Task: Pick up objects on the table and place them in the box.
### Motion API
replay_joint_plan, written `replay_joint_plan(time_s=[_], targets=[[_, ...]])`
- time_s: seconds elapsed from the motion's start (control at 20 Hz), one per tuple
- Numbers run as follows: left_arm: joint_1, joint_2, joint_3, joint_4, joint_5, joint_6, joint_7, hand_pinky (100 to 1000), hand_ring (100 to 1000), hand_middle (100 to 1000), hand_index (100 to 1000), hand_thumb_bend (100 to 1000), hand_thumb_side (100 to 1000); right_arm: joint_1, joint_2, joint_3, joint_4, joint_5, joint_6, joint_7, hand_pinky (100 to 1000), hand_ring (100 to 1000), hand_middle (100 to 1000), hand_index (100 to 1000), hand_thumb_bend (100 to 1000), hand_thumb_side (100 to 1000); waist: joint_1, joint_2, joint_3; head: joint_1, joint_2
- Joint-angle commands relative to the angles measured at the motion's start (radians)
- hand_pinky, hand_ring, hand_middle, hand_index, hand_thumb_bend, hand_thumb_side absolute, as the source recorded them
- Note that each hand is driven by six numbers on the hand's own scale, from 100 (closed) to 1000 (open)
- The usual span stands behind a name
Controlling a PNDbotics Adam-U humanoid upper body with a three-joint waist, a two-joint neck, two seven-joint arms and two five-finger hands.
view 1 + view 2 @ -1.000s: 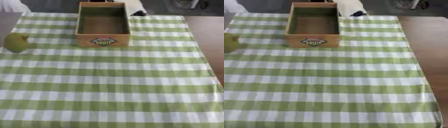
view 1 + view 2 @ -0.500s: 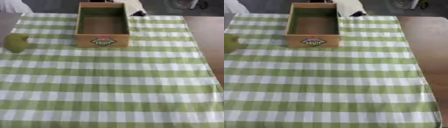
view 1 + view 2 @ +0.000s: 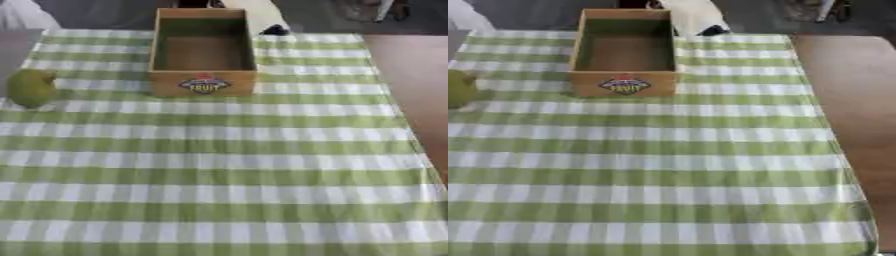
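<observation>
A green pear-like fruit (image 3: 31, 88) lies on the checked cloth at the far left, level with the front of the box. The wooden box (image 3: 204, 51) with a "FRUIT" label on its front wall stands at the top centre, and its inside shows only the bare bottom. Neither of my hands shows in either view.
The green-and-white checked cloth (image 3: 227, 165) covers most of the table. Bare brown tabletop (image 3: 846, 100) runs along the right side. A white thing with a dark end (image 3: 697, 17) lies just behind the box's right rear corner.
</observation>
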Motion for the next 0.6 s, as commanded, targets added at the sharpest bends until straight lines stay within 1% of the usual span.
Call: replay_joint_plan(time_s=[0.05,0.2,0.35,0.45,0.5,0.6], targets=[[-0.052,0.009,-0.010,0.059,-0.067,-0.028,-0.076,929,932,886,969,421,509,-0.008,-0.021,0.002,-0.006,-0.007,-0.001,0.005,920,748,632,806,100,581,0.004,-0.020,-0.002,-0.008,0.006],[-0.093,-0.005,-0.022,0.111,-0.128,-0.050,-0.152,945,944,890,965,483,437,-0.007,-0.020,0.002,-0.005,-0.009,-0.001,0.006,920,748,632,806,100,581,0.005,-0.021,-0.003,-0.008,0.007],[-0.122,-0.012,-0.030,0.148,-0.201,-0.072,-0.206,965,962,891,954,548,361,-0.006,-0.021,0.002,-0.005,-0.009,-0.001,0.006,920,748,632,806,100,581,0.006,-0.021,-0.004,-0.007,0.008],[-0.136,-0.018,-0.035,0.176,-0.251,-0.087,-0.238,974,968,894,950,583,278,-0.005,-0.021,0.002,-0.005,-0.010,-0.001,0.007,921,749,632,806,100,581,0.007,-0.021,-0.004,-0.006,0.008],[-0.139,-0.020,-0.039,0.188,-0.280,-0.094,-0.251,976,968,892,948,599,210,-0.004,-0.021,0.002,-0.005,-0.010,-0.001,0.007,921,749,632,806,100,581,0.007,-0.021,-0.005,-0.005,0.008],[-0.142,-0.025,-0.044,0.212,-0.333,-0.104,-0.266,976,966,889,945,602,100,-0.004,-0.020,0.002,-0.005,-0.011,-0.001,0.007,921,749,632,806,100,581,0.007,-0.020,-0.006,-0.004,0.007]])
